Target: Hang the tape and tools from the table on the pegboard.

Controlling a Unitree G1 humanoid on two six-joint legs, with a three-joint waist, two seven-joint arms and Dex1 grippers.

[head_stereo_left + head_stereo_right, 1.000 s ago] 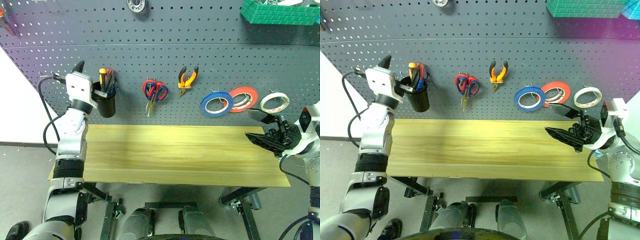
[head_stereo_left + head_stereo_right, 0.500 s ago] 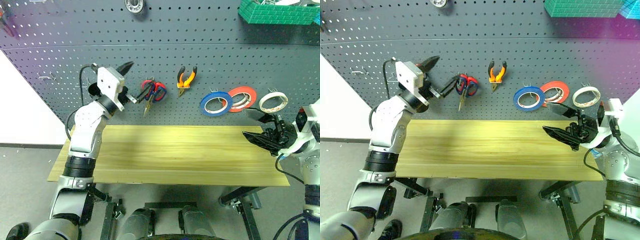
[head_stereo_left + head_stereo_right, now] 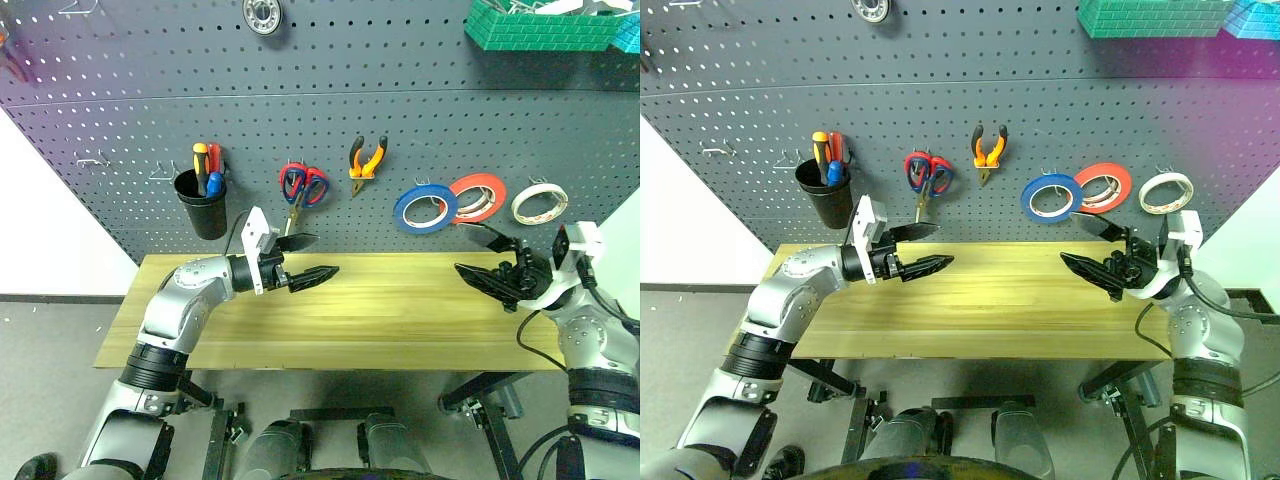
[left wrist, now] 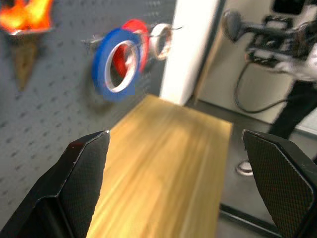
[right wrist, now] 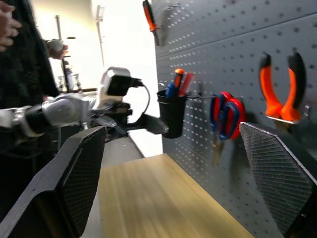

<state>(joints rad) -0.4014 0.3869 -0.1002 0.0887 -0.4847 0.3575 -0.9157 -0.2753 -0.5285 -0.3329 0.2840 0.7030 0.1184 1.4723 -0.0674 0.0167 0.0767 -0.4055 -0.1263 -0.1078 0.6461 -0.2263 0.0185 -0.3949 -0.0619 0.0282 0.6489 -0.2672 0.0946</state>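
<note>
Blue tape already hangs on a hook of the pegboard, just beside the red-orange roll and the white roll. Going from the fingers outward: left gripper has its two black fingers spread wide with nothing between them, pointing level over the wooden table; right gripper is likewise wide apart and empty, hovering over the table's right end, pointing inward.

On the board beyond — orange-and-black pliers on a hook, red-handled scissors beside them, and a black cup holding screwdrivers, a blue handle among them. No tool lies on the tabletop, so I judge the hanging is finished or nearly so, and the step in hand is bringing the left arm down and inward over the table. Doing it well: keep the fingers spread and low over the wood, well apart from the hanging rolls and scissors, so nothing gets knocked off a hook.

Hard to make out: no black-handled scissors can be found. The cup hides the screwdriver shafts. In the left wrist view the pliers are blurred and cut off by the edge. A person in dark clothing is partly cut off in the right wrist view.
</note>
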